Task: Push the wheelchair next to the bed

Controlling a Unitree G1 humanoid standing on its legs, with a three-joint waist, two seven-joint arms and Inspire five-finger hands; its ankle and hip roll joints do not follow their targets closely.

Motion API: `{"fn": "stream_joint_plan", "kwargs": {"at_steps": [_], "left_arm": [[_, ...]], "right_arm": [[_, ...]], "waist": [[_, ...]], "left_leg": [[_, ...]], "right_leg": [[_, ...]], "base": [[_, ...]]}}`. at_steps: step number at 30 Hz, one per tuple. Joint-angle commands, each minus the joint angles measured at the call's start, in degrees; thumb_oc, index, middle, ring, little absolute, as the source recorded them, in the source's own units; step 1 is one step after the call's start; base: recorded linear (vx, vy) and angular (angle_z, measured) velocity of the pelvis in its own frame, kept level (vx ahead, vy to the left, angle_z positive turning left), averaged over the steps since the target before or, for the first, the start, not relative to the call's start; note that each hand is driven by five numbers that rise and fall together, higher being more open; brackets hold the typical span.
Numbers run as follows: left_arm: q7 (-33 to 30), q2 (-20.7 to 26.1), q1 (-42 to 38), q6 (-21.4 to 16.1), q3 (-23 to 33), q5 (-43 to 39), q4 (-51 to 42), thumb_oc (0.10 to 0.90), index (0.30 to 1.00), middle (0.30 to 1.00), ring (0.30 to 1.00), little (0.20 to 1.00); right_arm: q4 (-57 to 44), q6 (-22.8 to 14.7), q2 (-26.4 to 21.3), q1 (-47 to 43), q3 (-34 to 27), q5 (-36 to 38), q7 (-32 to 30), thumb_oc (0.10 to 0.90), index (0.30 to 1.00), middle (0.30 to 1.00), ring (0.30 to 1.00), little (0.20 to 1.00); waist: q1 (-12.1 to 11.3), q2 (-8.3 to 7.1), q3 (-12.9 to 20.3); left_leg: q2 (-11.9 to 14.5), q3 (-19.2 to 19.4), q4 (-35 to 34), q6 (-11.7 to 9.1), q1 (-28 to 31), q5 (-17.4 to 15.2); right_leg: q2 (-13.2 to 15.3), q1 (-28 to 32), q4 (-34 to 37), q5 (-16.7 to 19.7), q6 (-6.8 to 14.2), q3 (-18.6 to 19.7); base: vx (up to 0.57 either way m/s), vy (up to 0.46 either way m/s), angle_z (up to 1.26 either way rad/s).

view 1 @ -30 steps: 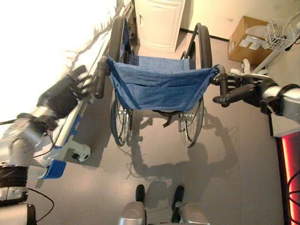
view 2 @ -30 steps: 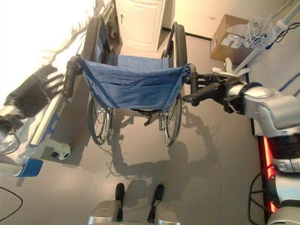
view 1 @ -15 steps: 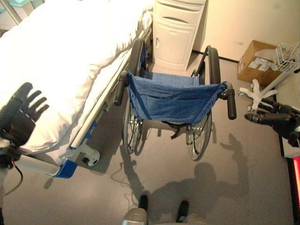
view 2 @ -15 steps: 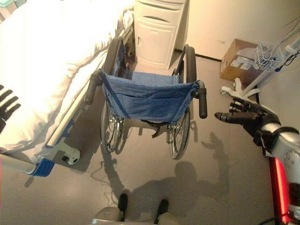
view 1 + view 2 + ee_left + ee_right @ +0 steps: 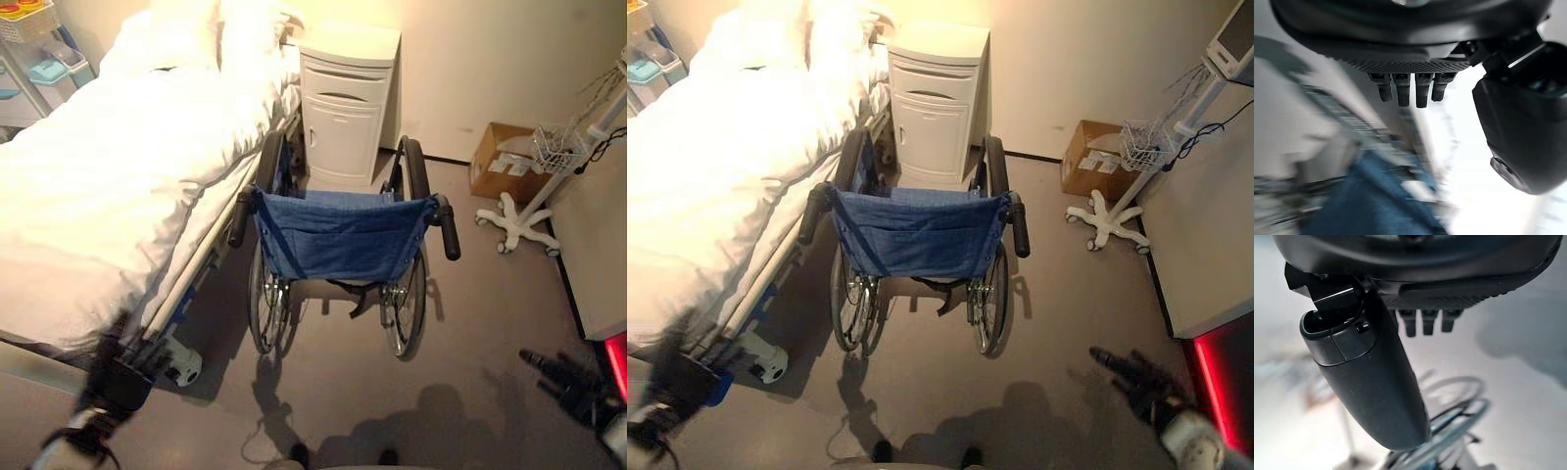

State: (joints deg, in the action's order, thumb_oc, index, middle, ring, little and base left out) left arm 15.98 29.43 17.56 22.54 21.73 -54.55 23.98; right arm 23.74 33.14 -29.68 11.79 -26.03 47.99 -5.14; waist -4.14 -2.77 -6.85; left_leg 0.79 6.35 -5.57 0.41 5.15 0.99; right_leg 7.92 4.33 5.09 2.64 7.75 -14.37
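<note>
The wheelchair (image 5: pixel 338 235) with its blue cloth back stands close along the right side of the white bed (image 5: pixel 108 196), facing a bedside cabinet. Its two black push handles (image 5: pixel 238 217) (image 5: pixel 450 235) are free. My left hand (image 5: pixel 110 384) hangs low by the bed's foot corner, blurred, well short of the chair; in the left wrist view its fingers (image 5: pixel 1409 89) point straight out. My right hand (image 5: pixel 1138 380) is low at the right over the floor, open with fingers straight, far behind the chair's right handle.
A white bedside cabinet (image 5: pixel 345 108) stands against the wall just ahead of the wheelchair. A cardboard box (image 5: pixel 502 174) and a wheeled stand (image 5: pixel 517 220) with a wire basket (image 5: pixel 558 149) are at the right. A pale wall (image 5: pixel 593 264) lines the right edge.
The camera has pulled back and up. My right hand has come off the right push handle, my left has left the other handle's side, and both have dropped low.
</note>
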Motion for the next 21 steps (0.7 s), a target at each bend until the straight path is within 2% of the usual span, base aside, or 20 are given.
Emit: {"fn": "stream_joint_plan", "kwargs": {"at_steps": [1, 3, 4, 6, 7, 8, 9, 11, 12, 14, 16, 18, 20, 21], "left_arm": [[0.54, -1.15, -4.99, 1.12, -4.13, 3.80, 2.97, 0.800, 0.900, 0.900, 0.900, 0.900], [-0.47, -2.13, -5.69, 2.68, -6.37, 4.67, 5.35, 0.800, 0.900, 0.900, 0.900, 0.900], [-1.95, -4.18, -6.91, 4.17, -9.64, 6.88, 10.06, 0.800, 0.900, 0.900, 0.900, 0.900], [-1.53, -6.53, -7.72, 3.80, -13.19, 10.32, 15.35, 0.800, 0.900, 0.900, 0.900, 0.900], [-1.35, -7.84, -8.53, 3.07, -14.96, 12.17, 18.83, 0.800, 0.900, 0.900, 0.900, 0.900], [-2.10, -10.26, -9.95, 1.10, -16.61, 13.30, 24.68, 0.800, 0.900, 0.900, 0.900, 0.900], [-3.10, -10.63, -10.30, 1.37, -16.80, 12.70, 25.47, 0.800, 0.900, 0.900, 0.900, 0.900], [-5.58, -12.73, -11.94, 0.05, -17.91, 12.94, 31.17, 0.800, 0.900, 0.900, 0.900, 0.900], [-8.36, -14.04, -12.90, -1.50, -18.92, 15.54, 34.05, 0.800, 0.900, 0.900, 0.900, 0.900], [-10.89, -14.68, -14.05, -3.64, -20.55, 21.64, 38.27, 0.800, 0.900, 0.900, 0.900, 0.900], [-14.83, -15.34, -15.89, -8.49, -24.58, 34.03, 44.82, 0.800, 0.900, 0.900, 0.900, 0.900], [-16.50, -15.60, -16.37, -8.52, -25.97, 35.77, 45.57, 0.800, 0.900, 0.900, 0.900, 0.900], [-18.21, -16.60, -16.52, -7.19, -25.97, 31.33, 45.92, 0.800, 0.900, 0.900, 0.900, 0.900], [-18.57, -16.72, -16.49, -6.97, -25.69, 30.71, 45.89, 0.800, 0.900, 0.900, 0.900, 0.900]], "right_arm": [[7.50, -8.96, -1.65, -4.73, 4.31, -1.03, -2.80, 0.800, 0.900, 0.900, 0.900, 0.900], [11.14, -9.07, -0.82, -5.60, 6.47, -2.57, -4.04, 0.800, 0.900, 0.900, 0.900, 0.900], [16.34, -9.12, 0.39, -7.08, 9.45, -5.67, -6.14, 0.800, 0.900, 0.900, 0.900, 0.900], [20.39, -8.80, 2.94, -8.51, 12.96, -10.21, -5.65, 0.800, 0.900, 0.900, 0.900, 0.900], [23.09, -9.94, 4.79, -9.44, 15.30, -10.79, -7.01, 0.800, 0.900, 0.900, 0.900, 0.900], [28.06, -13.10, 8.12, -10.71, 18.66, -12.05, -9.18, 0.800, 0.900, 0.900, 0.900, 0.900], [28.72, -13.42, 8.68, -10.96, 19.06, -13.68, -10.18, 0.800, 0.900, 0.900, 0.900, 0.900], [33.31, -17.01, 10.86, -11.94, 22.45, -23.95, -15.71, 0.800, 0.900, 0.900, 0.900, 0.900], [35.40, -17.74, 11.61, -12.31, 25.44, -30.84, -15.73, 0.800, 0.900, 0.900, 0.900, 0.900], [37.05, -16.72, 13.06, -12.51, 29.43, -30.39, -14.31, 0.800, 0.900, 0.900, 0.900, 0.900], [41.28, -14.20, 16.07, -12.20, 32.72, -27.96, -10.82, 0.800, 0.900, 0.900, 0.900, 0.900], [42.89, -13.62, 16.49, -11.92, 33.27, -28.52, -8.35, 0.800, 0.900, 0.900, 0.900, 0.900], [44.91, -13.30, 16.83, -11.05, 33.44, -30.00, -0.90, 0.800, 0.900, 0.900, 0.900, 0.900], [45.09, -13.44, 16.89, -10.90, 33.47, -30.01, 0.14, 0.800, 0.900, 0.900, 0.900, 0.900]], "waist": [[-1.29, 1.86, 1.24], [-1.54, 1.95, 1.18], [-1.95, 2.10, 1.14], [-2.37, 2.21, 1.13], [-2.72, 2.30, 1.20], [-2.95, 2.52, 1.44], [-2.96, 2.56, 1.46], [-2.86, 2.71, 1.87], [-2.78, 2.81, 2.00], [-2.56, 2.83, 2.18], [-1.58, 2.90, 2.54], [-1.21, 2.97, 2.71], [-0.73, 3.01, 2.87], [-0.71, 3.02, 2.89]], "left_leg": [[-0.20, 2.35, 1.08, -3.26, 2.81, -3.55], [-0.29, 2.09, 1.09, -3.23, 2.78, -3.53], [-0.39, 1.74, 1.11, -3.20, 2.70, -3.53], [-0.51, 1.43, 1.08, -2.99, 2.67, -3.49], [-0.59, 1.23, 1.05, -2.89, 2.65, -3.51], [-0.69, 0.95, 1.04, -2.73, 2.69, -3.63], [-0.69, 0.93, 1.04, -2.70, 2.72, -3.68], [-0.72, 0.98, 1.04, -2.44, 2.79, -3.81], [-0.76, 0.95, 1.03, -2.28, 2.84, -3.90], [-0.80, 0.90, 1.01, -2.22, 2.77, -3.82], [-0.69, 1.28, 0.78, -2.15, 2.80, -3.82], [-0.60, 1.48, 0.67, -2.11, 2.84, -3.81], [-0.45, 1.85, 0.57, -2.20, 2.94, -3.86], [-0.44, 1.88, 0.57, -2.23, 2.97, -3.87]], "right_leg": [[-1.95, 1.41, -2.23, -2.52, 1.53, -0.85], [-1.87, 1.44, -2.18, -2.37, 1.54, -0.98], [-1.73, 1.52, -2.10, -2.20, 1.54, -1.20], [-1.67, 1.73, -1.89, -2.00, 1.42, -1.32], [-1.60, 1.90, -1.67, -1.92, 1.32, -1.53], [-1.56, 1.97, -1.67, -1.96, 1.28, -1.40], [-1.54, 2.00, -1.69, -1.99, 1.27, -1.38], [-1.45, 1.97, -1.82, -2.09, 1.18, -1.22], [-1.45, 2.06, -1.89, -2.15, 1.14, -1.01], [-1.45, 2.12, -1.86, -2.21, 0.96, -0.91], [-1.58, 2.01, -1.88, -2.39, 0.86, -0.63], [-1.69, 1.97, -1.88, -2.44, 0.86, -0.50], [-1.73, 1.86, -1.98, -2.42, 0.93, -0.50], [-1.71, 1.87, -2.00, -2.43, 0.94, -0.54]], "base": [[0.00, 0.000, 0.00], [0.00, 0.000, 0.00], [0.00, 0.000, 0.00], [0.00, -0.008, 0.02], [0.02, -0.016, 0.08], [0.02, -0.010, 0.08], [0.03, 0.000, 0.07], [0.03, 0.010, 0.06], [0.02, 0.014, 0.05], [0.01, 0.010, 0.04], [0.00, 0.006, 0.02], [0.00, 0.000, 0.00], [0.00, 0.000, 0.00], [0.00, 0.000, 0.00]]}}
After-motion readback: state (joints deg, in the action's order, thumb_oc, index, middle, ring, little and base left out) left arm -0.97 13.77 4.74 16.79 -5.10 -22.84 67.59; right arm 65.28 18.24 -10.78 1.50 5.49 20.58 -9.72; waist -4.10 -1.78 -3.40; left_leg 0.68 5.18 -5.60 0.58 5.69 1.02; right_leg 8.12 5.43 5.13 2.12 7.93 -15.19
